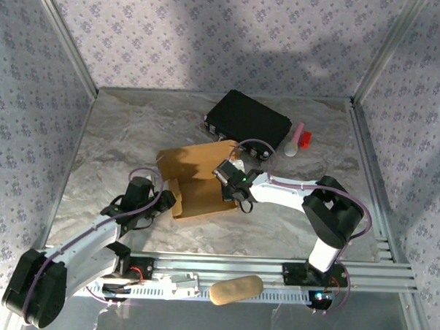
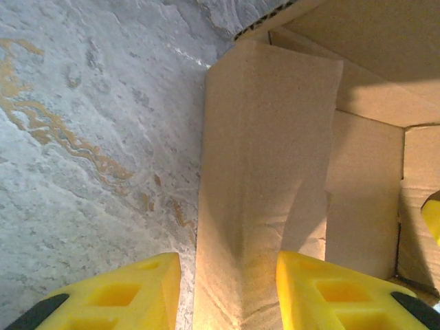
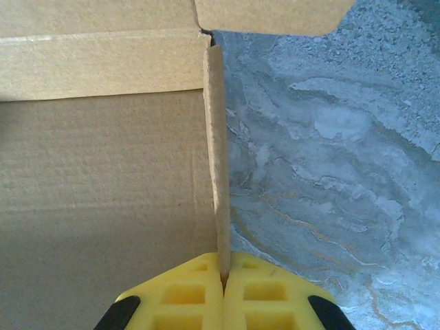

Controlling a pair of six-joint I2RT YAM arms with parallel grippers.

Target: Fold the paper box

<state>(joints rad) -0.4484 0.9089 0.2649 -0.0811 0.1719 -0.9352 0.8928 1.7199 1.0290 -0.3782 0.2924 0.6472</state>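
The paper box (image 1: 199, 180) is tan cardboard, partly folded, and lies open in the middle of the marble table. My left gripper (image 1: 169, 201) is at its left end. In the left wrist view its yellow fingers (image 2: 130, 292) straddle a creased, upright side wall (image 2: 268, 172). The right finger touches the wall, and a sliver of table shows beside the left one. My right gripper (image 1: 230, 174) is at the box's right end. There it is shut on the thin edge of an upright wall (image 3: 218, 172), with the box floor (image 3: 103, 206) to its left.
A black case (image 1: 247, 121) lies behind the box. A small pink, red and white object (image 1: 298, 141) lies to its right. A tan oblong thing (image 1: 236, 290) rests on the front rail. Metal frame rails and patterned walls enclose the table (image 1: 119, 131).
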